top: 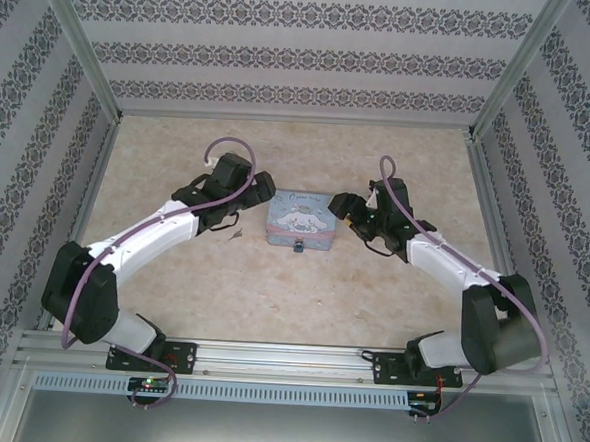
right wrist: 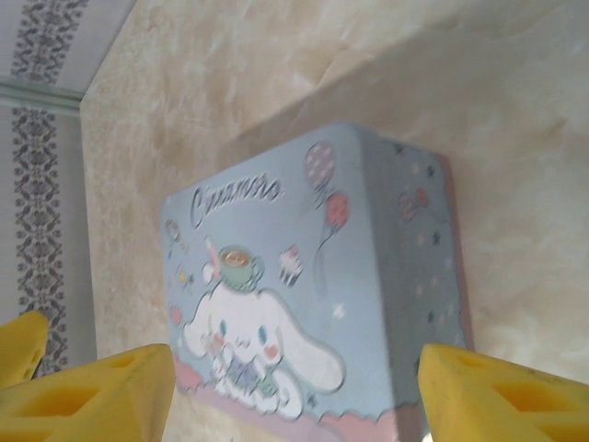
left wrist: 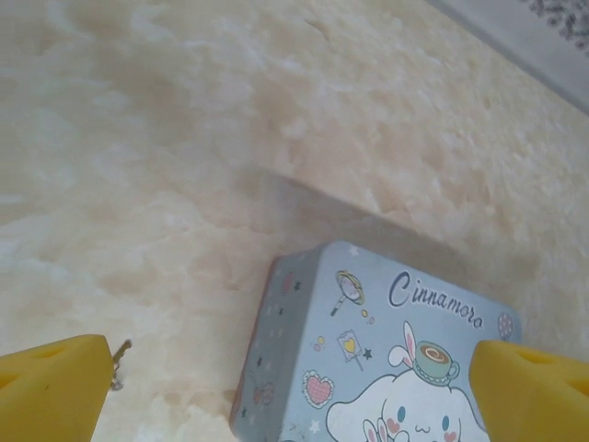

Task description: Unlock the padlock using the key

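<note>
marbled beige table [top: 171,284] inside a booth of patterned wallpaper walls. light-blue cinnamoroll tin [top: 297,216] sits mid-table, well away from every edge. padlock [top: 298,246] is the tiny dark-ended bit hanging at the middle of the tin's near side, touching the tin; too small to tell whether its shackle is closed. key [top: 236,235] looks like the small thin metal piece lying flat on the table just off the tin's near-left corner, apart from it; in the left wrist view it pokes out beside the left yellow pad.

left gripper [left wrist: 291,368] hovers above the tin's left side, yellow fingers [left wrist: 55,387] spread to full width, holding nothing. right gripper [right wrist: 294,368] sits just off the tin's right side, fingers [right wrist: 101,396] spread wide too, tin lid in view between them but not pinched.

step in hand, as a judgement: the approach before the key pickup. nothing is grasped and the lock is untouched.

next move likely calls for the left gripper to drop toward the key, line its pads across the thin shaft and close low at the table surface. a flat key may slide or tip. the right gripper probably needs to steady the tin or padlock before insertion.
</note>
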Tool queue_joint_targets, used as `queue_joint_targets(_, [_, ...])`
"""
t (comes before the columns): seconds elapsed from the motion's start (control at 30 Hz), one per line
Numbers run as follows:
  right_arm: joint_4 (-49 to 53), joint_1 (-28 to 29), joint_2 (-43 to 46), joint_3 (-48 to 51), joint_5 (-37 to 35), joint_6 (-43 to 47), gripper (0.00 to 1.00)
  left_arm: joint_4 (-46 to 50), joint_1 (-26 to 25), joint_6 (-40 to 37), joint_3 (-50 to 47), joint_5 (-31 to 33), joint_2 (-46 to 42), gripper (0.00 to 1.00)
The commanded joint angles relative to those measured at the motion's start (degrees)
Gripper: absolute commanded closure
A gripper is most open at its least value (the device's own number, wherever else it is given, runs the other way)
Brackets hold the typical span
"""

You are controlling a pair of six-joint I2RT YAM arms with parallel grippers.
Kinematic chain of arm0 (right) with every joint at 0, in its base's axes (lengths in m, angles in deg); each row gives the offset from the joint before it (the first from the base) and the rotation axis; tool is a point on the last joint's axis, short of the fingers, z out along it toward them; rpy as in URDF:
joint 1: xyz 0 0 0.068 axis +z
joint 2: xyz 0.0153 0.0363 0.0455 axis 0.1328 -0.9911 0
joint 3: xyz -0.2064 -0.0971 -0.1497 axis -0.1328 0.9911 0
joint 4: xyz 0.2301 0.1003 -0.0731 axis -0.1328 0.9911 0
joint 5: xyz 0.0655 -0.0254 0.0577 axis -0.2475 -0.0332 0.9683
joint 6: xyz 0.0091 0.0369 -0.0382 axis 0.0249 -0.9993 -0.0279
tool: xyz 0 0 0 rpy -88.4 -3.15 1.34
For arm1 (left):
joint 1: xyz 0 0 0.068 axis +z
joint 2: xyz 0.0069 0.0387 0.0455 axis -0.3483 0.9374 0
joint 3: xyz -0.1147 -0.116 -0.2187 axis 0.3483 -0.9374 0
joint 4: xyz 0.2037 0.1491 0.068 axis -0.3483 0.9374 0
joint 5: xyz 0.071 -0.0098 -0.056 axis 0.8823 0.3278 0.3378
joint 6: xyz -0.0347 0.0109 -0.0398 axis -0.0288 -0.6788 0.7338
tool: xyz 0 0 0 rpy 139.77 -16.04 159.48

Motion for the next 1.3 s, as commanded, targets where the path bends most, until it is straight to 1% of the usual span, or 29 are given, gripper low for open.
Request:
queue_joint_targets(0.0, [3.09,3.39,3.57,0.97,-2.66,1.94,0.29,6.81,1.45,11.26,-2.19,0.84,-2.2,0.01])
queue_joint_targets(0.23, [3.38,10.68,3.77,0.72,-4.19,1.63,0.3,12.34,2.8,31.49,-6.05,0.74,-5.56,0.01])
queue_joint_targets(0.37, [2.14,12.67,2.18,0.66,-4.56,0.93,0.3,14.63,2.85,38.25,-5.94,0.3,-4.87,0.01])
queue_joint_targets(0.47, [1.0,13.36,0.07,0.2,-4.51,0.57,0.3,18.88,2.85,43.58,-4.33,-0.08,-2.23,0.0])
queue_joint_targets(0.53, [0.44,13.59,-1.26,-0.24,-4.34,0.46,0.3,20.7,3.0,46.77,-3.11,-1.63,0.52,0.06])
queue_joint_targets(0.57, [0.42,13.65,-1.74,-0.5,-4.29,0.5,0.3,21.18,3.12,48.01,-2.56,-2.82,1.87,0.08])
queue_joint_targets(0.67, [-0.16,13.76,-2.81,-0.95,-4.37,0.37,0.3,22.35,3.52,50.32,-0.18,-6.34,6.4,0.17])
queue_joint_targets(0.73, [-0.2,13.72,-3.32,-1.3,-4.29,0.44,0.3,22.94,3.58,50.68,1.82,-7.93,9.37,0.26])
queue_joint_targets(0.9, [-0.01,13.74,-3.8,-1.7,-4.41,0.59,0.3,24.3,3.87,51.17,5.39,-9.58,14.17,0.36])
queue_joint_targets(1.0, [-0.01,13.7,-3.8,-1.76,-4.46,0.6,0.3,23.67,4.07,52.44,5.28,-9.55,15.3,0.38])
queue_joint_targets(1.27, [0.14,13.76,-2.54,-1.23,-4.39,0.55,0.3,18.76,5.29,56.43,0.86,-10.01,15.83,0.38])
